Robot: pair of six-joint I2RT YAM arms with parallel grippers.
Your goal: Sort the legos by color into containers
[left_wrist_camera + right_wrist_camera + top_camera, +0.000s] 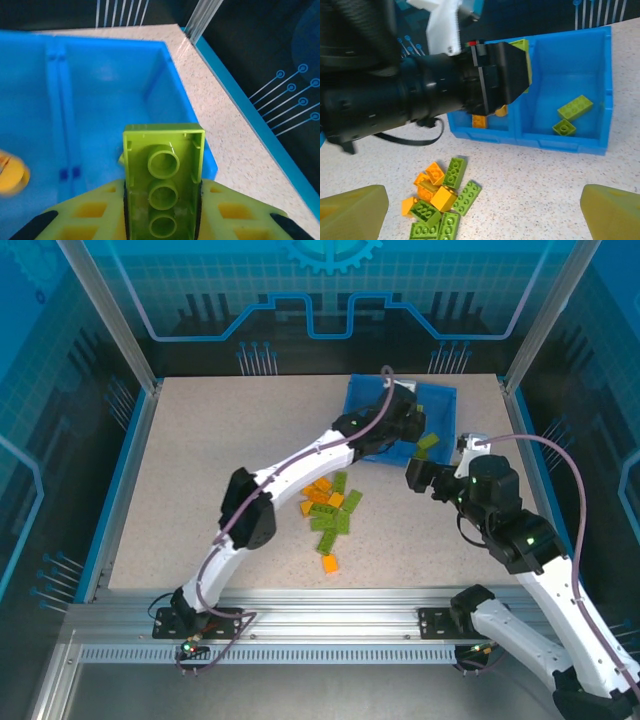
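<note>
Jaws of our left gripper clench a lime brick above the tray's green-holding compartment; our right gripper gapes.
Two green bricks lie beneath those clenched jaws, an orange one alongside; most legos sit unsorted on the table.

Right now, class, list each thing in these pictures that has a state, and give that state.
left gripper: shut on a green lego, over the tray.
right gripper: open, holding nothing, above the table.
tray: two green legos in one compartment, orange legos in the other.
loose legos: mixed orange and green, unsorted on the table.
</note>
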